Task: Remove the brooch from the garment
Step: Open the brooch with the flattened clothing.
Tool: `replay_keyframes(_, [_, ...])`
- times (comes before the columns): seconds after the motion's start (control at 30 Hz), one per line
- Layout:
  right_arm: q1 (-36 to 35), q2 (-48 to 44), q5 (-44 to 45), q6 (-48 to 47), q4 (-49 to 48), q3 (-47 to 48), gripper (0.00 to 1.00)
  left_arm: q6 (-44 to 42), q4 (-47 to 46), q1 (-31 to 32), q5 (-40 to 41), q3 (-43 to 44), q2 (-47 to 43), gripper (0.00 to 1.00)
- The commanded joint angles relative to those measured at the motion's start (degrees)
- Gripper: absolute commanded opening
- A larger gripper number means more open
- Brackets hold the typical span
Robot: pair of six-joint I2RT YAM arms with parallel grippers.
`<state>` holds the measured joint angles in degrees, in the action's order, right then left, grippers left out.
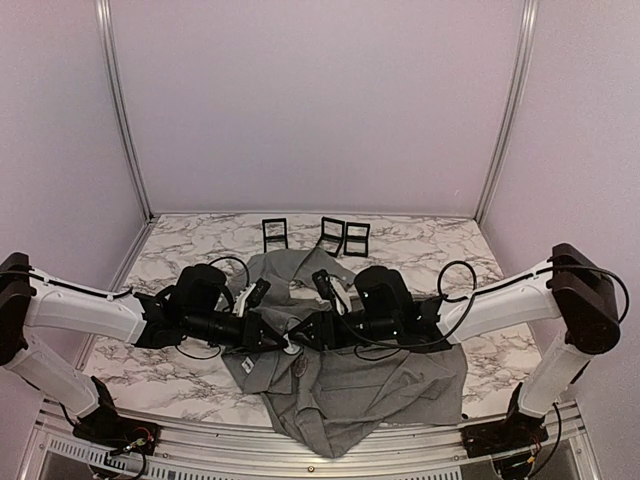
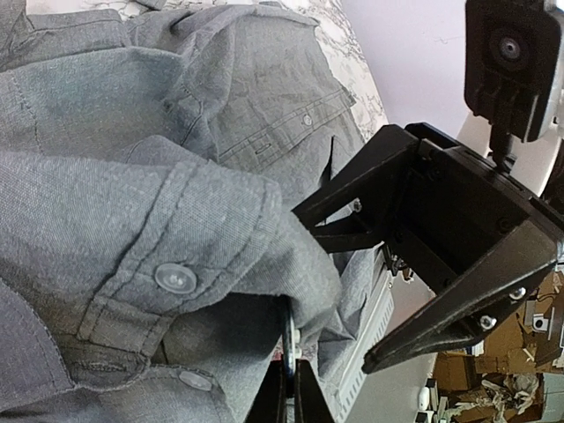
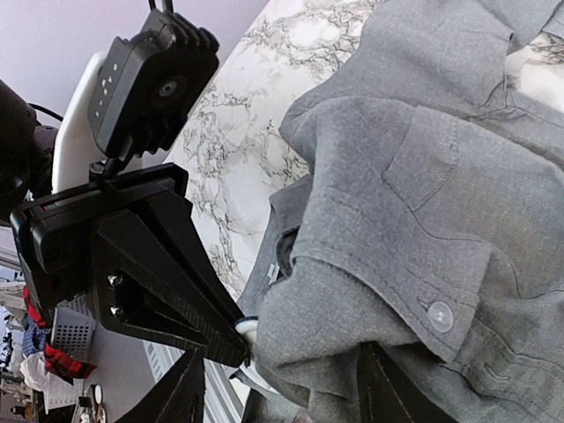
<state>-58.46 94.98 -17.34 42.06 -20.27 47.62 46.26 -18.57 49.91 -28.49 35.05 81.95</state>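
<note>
Garment (image 1: pixel 390 385): grey button-up shirt, crumpled across middle of marble table (image 1: pixel 150 380), hem draped past near edge, fold bunched high at centre, pale buttons (image 2: pixel 174 278) along placket.
Brooch (image 1: pixel 300 368): small white round disc at the gripper tips; detail too small to tell.

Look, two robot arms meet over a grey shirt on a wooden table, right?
Not wooden: the table is white with a marble pattern, as the top external view shows. The rest is right, the grey shirt included.

Left tool (image 2: pixel 291 368) pinched, right tool (image 2: pixel 331 286) half open
</note>
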Motion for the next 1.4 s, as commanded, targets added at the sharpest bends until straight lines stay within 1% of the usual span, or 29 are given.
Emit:
replay_keyframes(0.0, [0.8, 2.0, -0.7, 1.9, -2.9, -0.2, 0.54, -0.8, -4.0, -0.2, -1.2, -0.8, -1.6, 0.0])
replay_keyframes(0.17, [1.2, 3.0, -1.2, 2.7, -3.9, -0.4, 0.48, -0.7, -5.0, -0.3, -1.6, -0.9, -1.2, 0.0])
replay_keyframes(0.3, [1.4, 3.5, -1.5, 2.9, -4.3, -0.5, 0.45, -0.5, -5.7, -0.2, -1.9, -0.9, -0.8, 0.0])
replay_keyframes(0.5, [1.3, 3.9, -1.9, 3.0, -4.9, -0.9, 0.45, 0.9, -7.9, -0.3, -1.7, -1.4, -0.7, 0.0])
replay_keyframes(0.77, [1.3, 4.1, -1.9, 3.2, -5.5, -1.9, 0.39, 3.0, -11.0, -0.3, -1.8, -2.1, -0.3, 0.0])
replay_keyframes(0.93, [1.3, 4.2, -1.9, 3.4, -5.7, -2.2, 0.37, 6.3, -15.5, -0.3, -2.1, -3.3, 0.1, 0.0])
replay_keyframes(1.37, [1.3, 4.6, -1.6, 3.0, -5.3, -1.9, 0.34, 9.1, -19.0, -0.3, -2.0, -4.0, -0.1, 0.0])
